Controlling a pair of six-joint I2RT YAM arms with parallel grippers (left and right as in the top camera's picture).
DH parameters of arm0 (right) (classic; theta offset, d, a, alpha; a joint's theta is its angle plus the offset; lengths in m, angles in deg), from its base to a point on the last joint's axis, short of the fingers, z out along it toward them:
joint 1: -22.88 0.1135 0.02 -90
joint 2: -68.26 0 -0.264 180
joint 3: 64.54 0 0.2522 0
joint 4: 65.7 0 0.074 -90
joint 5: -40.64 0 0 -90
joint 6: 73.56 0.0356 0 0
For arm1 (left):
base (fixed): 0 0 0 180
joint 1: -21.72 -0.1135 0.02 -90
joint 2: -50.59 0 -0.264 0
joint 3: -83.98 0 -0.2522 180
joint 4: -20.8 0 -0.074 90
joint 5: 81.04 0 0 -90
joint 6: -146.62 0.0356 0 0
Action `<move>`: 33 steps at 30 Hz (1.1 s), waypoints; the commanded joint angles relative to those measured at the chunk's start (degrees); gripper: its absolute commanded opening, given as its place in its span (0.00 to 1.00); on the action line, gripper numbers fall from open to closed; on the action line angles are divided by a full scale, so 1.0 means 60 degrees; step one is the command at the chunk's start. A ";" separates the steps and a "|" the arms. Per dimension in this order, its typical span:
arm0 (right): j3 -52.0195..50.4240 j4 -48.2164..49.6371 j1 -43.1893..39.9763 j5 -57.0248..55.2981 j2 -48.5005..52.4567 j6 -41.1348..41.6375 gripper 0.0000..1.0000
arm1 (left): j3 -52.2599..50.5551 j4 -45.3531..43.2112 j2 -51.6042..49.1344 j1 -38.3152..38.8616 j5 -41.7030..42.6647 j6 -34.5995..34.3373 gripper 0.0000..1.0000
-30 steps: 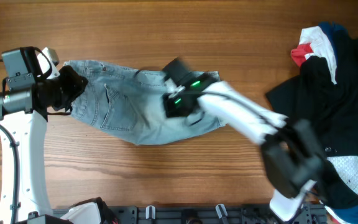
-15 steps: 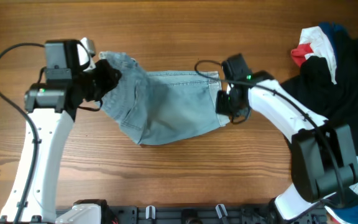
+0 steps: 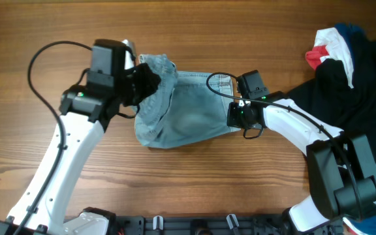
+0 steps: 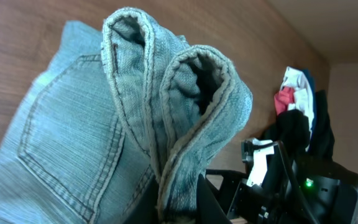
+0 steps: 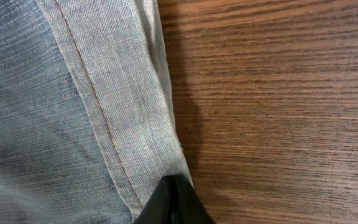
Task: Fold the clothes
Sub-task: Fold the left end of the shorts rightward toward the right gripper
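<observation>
White-shelled arms (image 3: 57, 163) — black joints, looping black cables, green lights.

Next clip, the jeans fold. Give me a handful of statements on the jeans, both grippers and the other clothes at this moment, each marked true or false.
1. The left gripper pinches a doubled-up end of the jeans. True.
2. The jeans lie fully spread out flat on the table. False: one end is raised and carried over the rest.
3. The right gripper is at the jeans' edge opposite the left gripper. True.
4. The pile of other garments lies under the left arm. False: it sits on the right arm's side, at the table's edge.
5. A stitched back pocket shows in the left wrist view. True.
</observation>
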 commanded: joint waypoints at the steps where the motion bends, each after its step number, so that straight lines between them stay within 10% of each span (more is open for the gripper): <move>1: -0.0455 -0.0015 0.0124 0.0696 0.0579 -0.0135 0.04 | 0.0321 -0.0237 -0.0229 0.0474 -0.0619 -0.1224 0.04; 22: -0.0455 -0.0211 0.1126 0.0845 0.0579 0.0412 0.04 | 0.0321 -0.2444 -0.1832 0.1639 -0.1541 -0.2412 0.05; 24: -0.0455 -0.0215 0.1126 0.0845 0.0579 0.0437 0.04 | 0.0321 -0.2448 -0.1927 0.1679 -0.1537 -0.2412 0.12; 27: -0.0455 -0.0229 0.1126 0.0845 0.0579 0.0437 0.04 | 0.0321 -0.2546 -0.2014 0.1843 -0.1537 -0.2408 0.49; 33: -0.0455 -0.0248 0.1126 0.0845 0.0579 0.0433 0.04 | 0.0321 -0.2936 -0.2007 0.1858 -0.1541 -0.2328 0.52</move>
